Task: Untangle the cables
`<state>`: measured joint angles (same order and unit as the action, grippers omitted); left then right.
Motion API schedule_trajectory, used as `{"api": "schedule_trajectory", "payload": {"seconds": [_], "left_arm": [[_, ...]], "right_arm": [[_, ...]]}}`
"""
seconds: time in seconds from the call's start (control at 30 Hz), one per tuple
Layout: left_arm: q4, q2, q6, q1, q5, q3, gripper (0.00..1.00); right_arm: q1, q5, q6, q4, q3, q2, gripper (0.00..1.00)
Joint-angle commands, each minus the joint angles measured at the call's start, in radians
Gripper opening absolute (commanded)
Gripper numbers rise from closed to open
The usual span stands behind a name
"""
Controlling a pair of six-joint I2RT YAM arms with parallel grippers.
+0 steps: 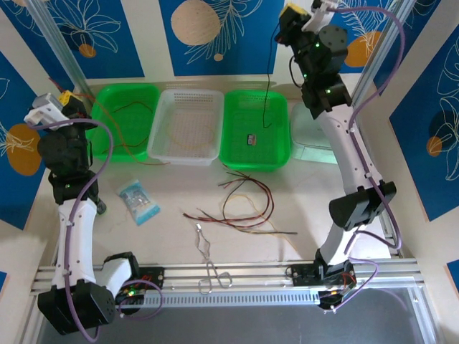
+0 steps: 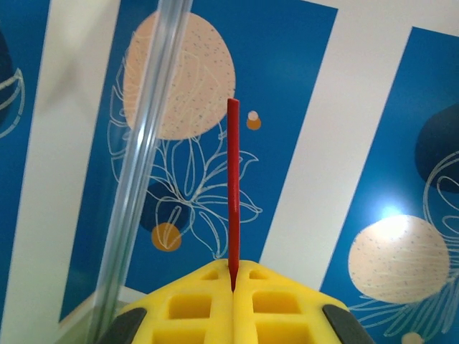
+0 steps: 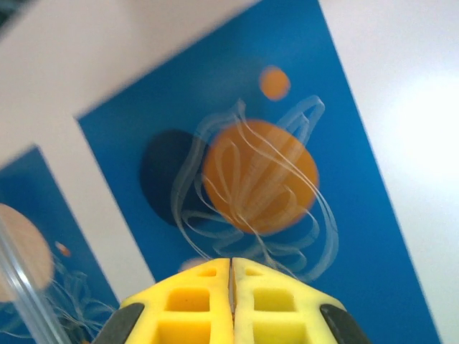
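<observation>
pinching red cable (image 2: pixel 233 186) in left gripper (image 2: pixel 233 265), its length pointing straight out, right gripper (image 3: pixel 231 264) pressed together

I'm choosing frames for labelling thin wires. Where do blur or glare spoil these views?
Top external: evenly lit, sharp; the black cable hanging from the right gripper reads clearly. Left wrist: red cable crisp in the left gripper, glare spot on the wall at right. Right wrist: backdrop soft, smeared top left.

- Overhead view looks steeply down from the near edge onto the whole table (image 1: pixel 323 208).
- Wrist views sit close behind yellow fingers (image 2: pixel 193 312), facing the shared blue wall (image 1: pixel 244 43).
</observation>
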<state>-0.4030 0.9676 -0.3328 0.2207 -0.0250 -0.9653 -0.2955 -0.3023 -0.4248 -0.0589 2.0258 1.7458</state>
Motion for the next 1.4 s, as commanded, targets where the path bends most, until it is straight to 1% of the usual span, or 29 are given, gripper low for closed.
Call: {"api": "schedule_trajectory", "payload": {"seconds": [0.0, 0.07, 0.1, 0.17, 0.23, 0.3, 0.4, 0.5, 0.57, 0.63, 0.7, 0.8, 0.83, 0.87, 0.93, 1.0, 1.17, 1.37], "left_arm": [[-0.023, -0.023, -0.046, -0.009, 0.030, 0.045, 0.00], [-0.022, -0.028, -0.045, -0.009, 0.023, 0.056, 0.00], [-0.022, -0.030, -0.045, -0.009, 0.025, 0.056, 0.00], [-0.020, -0.026, -0.056, -0.011, 0.037, 0.051, 0.00], [-0.023, -0.020, -0.070, -0.016, 0.056, 0.042, 0.00], [-0.028, -0.015, -0.074, -0.024, 0.065, 0.037, 0.00], [-0.023, -0.014, -0.075, -0.027, 0.063, 0.032, 0.00], [-0.003, -0.017, -0.065, -0.030, 0.075, 0.022, 0.00], [-0.002, -0.017, -0.058, -0.034, 0.074, 0.023, 0.00], [-0.012, -0.020, -0.041, -0.039, 0.072, 0.027, 0.00], [-0.021, -0.021, -0.024, -0.044, 0.069, 0.022, 0.00], [-0.028, -0.016, -0.003, -0.048, 0.066, 0.000, 0.00], [-0.029, -0.014, 0.006, -0.052, 0.062, -0.013, 0.00], [-0.038, -0.008, 0.016, -0.053, 0.058, -0.025, 0.00], [-0.073, 0.001, 0.057, -0.057, 0.064, -0.048, 0.00], [-0.088, 0.011, 0.095, -0.061, 0.060, -0.084, 0.00], [-0.100, 0.056, 0.156, -0.068, 0.077, -0.206, 0.00], [-0.110, 0.168, 0.201, -0.072, 0.085, -0.391, 0.00]], "right_arm": [[-0.013, -0.142, 0.043, 0.053, -0.198, -0.002, 0.00], [-0.018, -0.173, -0.008, 0.084, -0.333, 0.015, 0.00], [-0.020, -0.173, -0.037, 0.133, -0.376, 0.038, 0.00], [-0.034, -0.193, -0.063, 0.283, -0.380, 0.115, 0.00], [-0.062, -0.249, -0.088, 0.471, -0.306, 0.223, 0.00], [-0.076, -0.244, -0.109, 0.629, -0.209, 0.340, 0.00], [-0.085, -0.224, -0.132, 0.802, -0.068, 0.472, 0.00], [-0.084, -0.171, -0.121, 0.848, -0.007, 0.535, 0.00], [-0.076, -0.149, -0.105, 0.911, 0.065, 0.582, 0.01], [-0.066, -0.129, -0.083, 0.957, 0.133, 0.610, 0.11], [-0.055, -0.105, -0.068, 0.981, 0.182, 0.608, 0.37], [-0.045, -0.091, -0.040, 1.005, 0.252, 0.580, 0.69], [-0.041, -0.085, -0.031, 1.015, 0.278, 0.567, 0.79], [-0.036, -0.080, -0.027, 1.025, 0.299, 0.554, 0.84], [-0.026, -0.081, -0.020, 1.042, 0.327, 0.524, 0.90], [-0.017, -0.086, -0.013, 1.036, 0.323, 0.482, 0.99], [-0.001, -0.070, -0.011, 1.007, 0.281, 0.366, 0.99], [-0.016, -0.046, -0.003, 0.936, 0.148, 0.234, 0.99]]}}
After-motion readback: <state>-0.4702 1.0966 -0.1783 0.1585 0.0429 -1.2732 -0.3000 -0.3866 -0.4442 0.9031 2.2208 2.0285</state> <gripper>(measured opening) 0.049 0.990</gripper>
